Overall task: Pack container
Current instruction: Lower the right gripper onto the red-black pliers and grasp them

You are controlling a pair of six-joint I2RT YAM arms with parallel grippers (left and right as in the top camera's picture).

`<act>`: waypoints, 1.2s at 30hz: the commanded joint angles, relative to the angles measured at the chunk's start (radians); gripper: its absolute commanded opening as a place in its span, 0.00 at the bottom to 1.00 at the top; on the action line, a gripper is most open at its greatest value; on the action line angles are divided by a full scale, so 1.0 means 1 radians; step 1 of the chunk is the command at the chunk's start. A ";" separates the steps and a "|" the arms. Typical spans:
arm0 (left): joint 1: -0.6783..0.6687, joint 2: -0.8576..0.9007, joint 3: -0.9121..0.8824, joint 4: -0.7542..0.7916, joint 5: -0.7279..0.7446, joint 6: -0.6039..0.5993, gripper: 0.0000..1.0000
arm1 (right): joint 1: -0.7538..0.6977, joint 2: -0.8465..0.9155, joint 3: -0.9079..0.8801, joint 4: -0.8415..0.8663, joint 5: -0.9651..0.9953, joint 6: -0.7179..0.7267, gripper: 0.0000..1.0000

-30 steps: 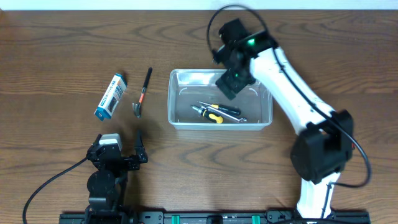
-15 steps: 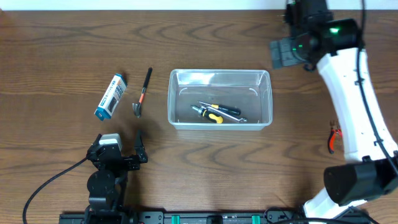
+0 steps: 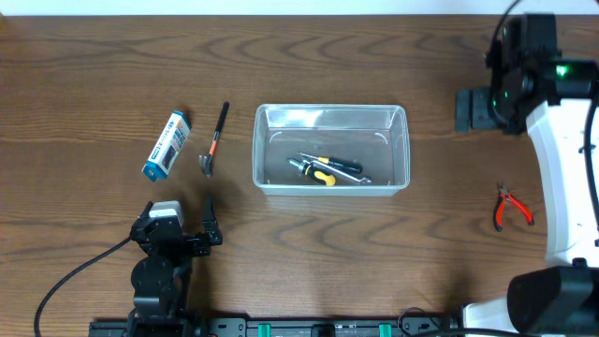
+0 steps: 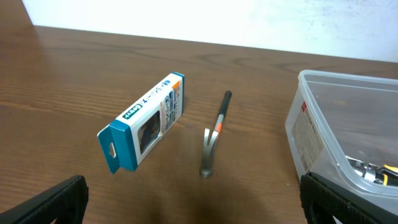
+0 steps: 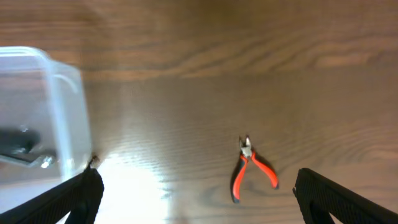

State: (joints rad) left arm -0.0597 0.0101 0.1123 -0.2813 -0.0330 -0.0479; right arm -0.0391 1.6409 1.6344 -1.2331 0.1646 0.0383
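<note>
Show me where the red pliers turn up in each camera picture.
Overhead: red pliers lie at far right, right of the container.
Left wrist: not in it; container at right edge.
Right wrist: low, right of centre; container at left edge.
Shared landmark: the container.

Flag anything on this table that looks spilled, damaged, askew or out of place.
Nothing looks spilled or damaged. The clear container sits upright with screwdrivers inside. Only unpacked items stand out: the blue-and-white box and small hammer lie on its left, the red pliers on its right.
</note>
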 commanded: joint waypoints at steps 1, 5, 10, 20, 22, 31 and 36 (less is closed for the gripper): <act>0.004 -0.006 -0.023 -0.008 -0.001 0.010 0.98 | -0.057 -0.047 -0.152 0.057 -0.016 0.060 0.99; 0.004 -0.006 -0.023 -0.008 -0.001 0.010 0.98 | -0.114 -0.072 -0.332 0.138 -0.017 0.108 0.99; 0.004 -0.006 -0.023 -0.008 -0.001 0.010 0.98 | -0.181 -0.072 -0.470 0.196 -0.058 0.111 0.98; 0.004 -0.006 -0.023 -0.008 -0.001 0.010 0.98 | -0.306 -0.070 -0.579 0.259 -0.099 0.126 0.84; 0.004 -0.006 -0.023 -0.008 -0.001 0.010 0.98 | -0.322 -0.070 -0.595 0.273 -0.103 0.126 0.84; 0.004 -0.006 -0.023 -0.008 -0.001 0.010 0.98 | -0.340 -0.051 -0.674 0.374 -0.113 0.094 0.82; 0.004 -0.006 -0.023 -0.008 -0.001 0.010 0.98 | -0.341 0.000 -0.675 0.413 -0.113 0.077 0.88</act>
State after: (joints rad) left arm -0.0597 0.0101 0.1123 -0.2813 -0.0330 -0.0479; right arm -0.3702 1.6100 0.9630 -0.8246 0.0582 0.1333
